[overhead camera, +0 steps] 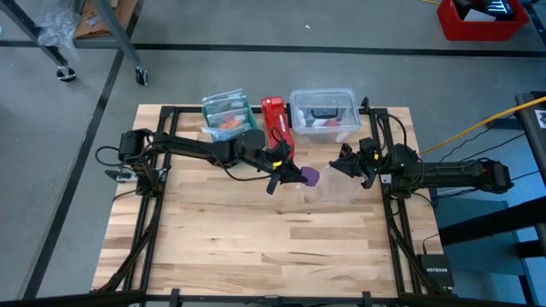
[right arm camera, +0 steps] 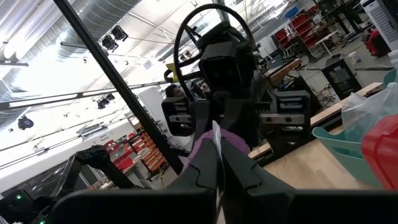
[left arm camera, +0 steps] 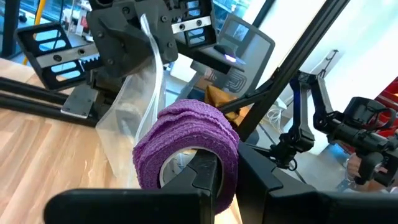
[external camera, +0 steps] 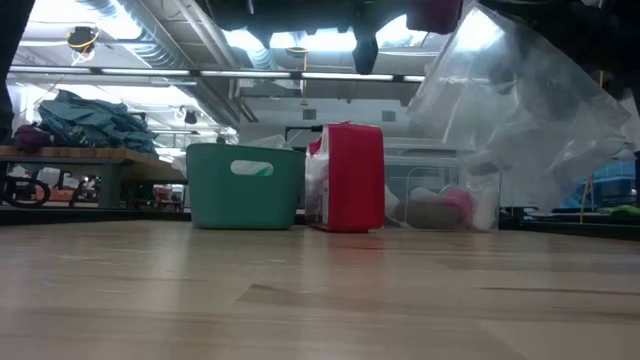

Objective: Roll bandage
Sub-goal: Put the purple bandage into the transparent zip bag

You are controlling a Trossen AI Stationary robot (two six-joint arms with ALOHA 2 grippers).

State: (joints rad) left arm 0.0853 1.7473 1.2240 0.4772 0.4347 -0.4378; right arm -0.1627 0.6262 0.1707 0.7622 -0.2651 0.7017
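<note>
The bandage is a purple coiled roll, held above the table's middle; in the high view the bandage sits at the tip of my left gripper, which is shut on it. Just to its right hangs a clear plastic bag, with my right gripper shut on the bag's top. In the low view the bag hangs clear of the table, with the roll beside its upper part. My left gripper has one finger inside the roll's hollow core and the other outside, with the roll's wall between them. The fingers come level from the table's left. The roll is lifted clear of the table, its open end facing the wrist. My right gripper pinches the bag's upper edge between its two shut fingers, coming from the table's right and pointing slightly upward. The bag hangs slack below the fingers, clear of the table.
Along the far edge stand a green bin, a red box and a clear lidded container. Bare wooden tabletop stretches toward the near edge.
</note>
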